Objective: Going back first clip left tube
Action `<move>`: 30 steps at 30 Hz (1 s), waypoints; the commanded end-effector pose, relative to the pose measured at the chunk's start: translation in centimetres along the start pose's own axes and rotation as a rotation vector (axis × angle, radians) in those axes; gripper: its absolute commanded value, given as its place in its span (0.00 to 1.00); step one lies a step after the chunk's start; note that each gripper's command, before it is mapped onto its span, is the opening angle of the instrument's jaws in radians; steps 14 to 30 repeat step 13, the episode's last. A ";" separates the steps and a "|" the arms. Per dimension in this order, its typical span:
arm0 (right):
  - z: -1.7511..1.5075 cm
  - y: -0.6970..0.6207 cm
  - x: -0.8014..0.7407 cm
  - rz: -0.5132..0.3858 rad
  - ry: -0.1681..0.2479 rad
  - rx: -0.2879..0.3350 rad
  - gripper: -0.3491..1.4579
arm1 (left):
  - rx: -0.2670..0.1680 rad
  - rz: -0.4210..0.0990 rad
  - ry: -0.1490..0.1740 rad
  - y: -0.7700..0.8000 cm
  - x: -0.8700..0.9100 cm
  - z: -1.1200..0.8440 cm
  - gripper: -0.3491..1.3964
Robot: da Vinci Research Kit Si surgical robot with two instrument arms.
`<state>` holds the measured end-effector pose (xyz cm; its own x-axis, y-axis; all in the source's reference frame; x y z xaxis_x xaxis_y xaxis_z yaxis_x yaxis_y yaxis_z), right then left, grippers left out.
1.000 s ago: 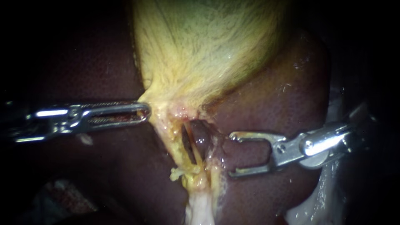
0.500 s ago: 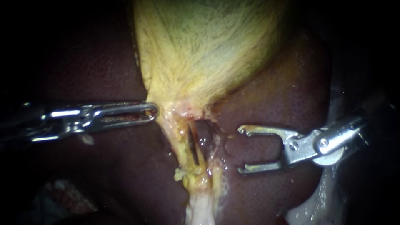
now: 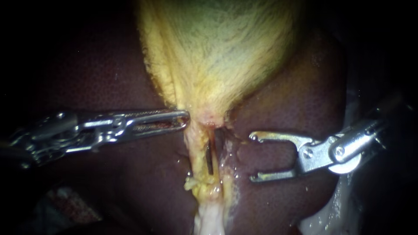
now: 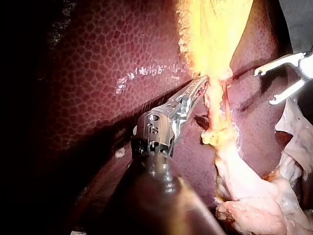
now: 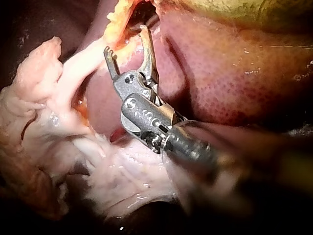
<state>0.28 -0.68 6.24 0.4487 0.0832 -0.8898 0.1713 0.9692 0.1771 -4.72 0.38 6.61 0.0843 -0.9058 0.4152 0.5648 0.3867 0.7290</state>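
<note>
In the endoscope view the left instrument [image 3: 185,119] has its pincer closed on the lower edge of the gallbladder [image 3: 217,52], just above the left tube [image 3: 199,152]. The right instrument [image 3: 253,157] holds its pincer wide open and empty just beside the tubes. The left wrist view shows that closed grip on yellow tissue, and the right wrist view shows the open pincer holding nothing.

Our endoscope sits close, facing the gallbladder [image 3: 217,52] on the liver [image 3: 296,100]. Our wrist cameras look along the left instrument [image 4: 201,82] and right instrument [image 5: 125,39] from opposite sides; all share the gallbladder's yellow neck.
</note>
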 end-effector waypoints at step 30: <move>-0.03 0.00 0.01 -0.006 0.001 0.002 0.52 | 0.002 0.000 0.001 -0.01 0.01 0.02 0.15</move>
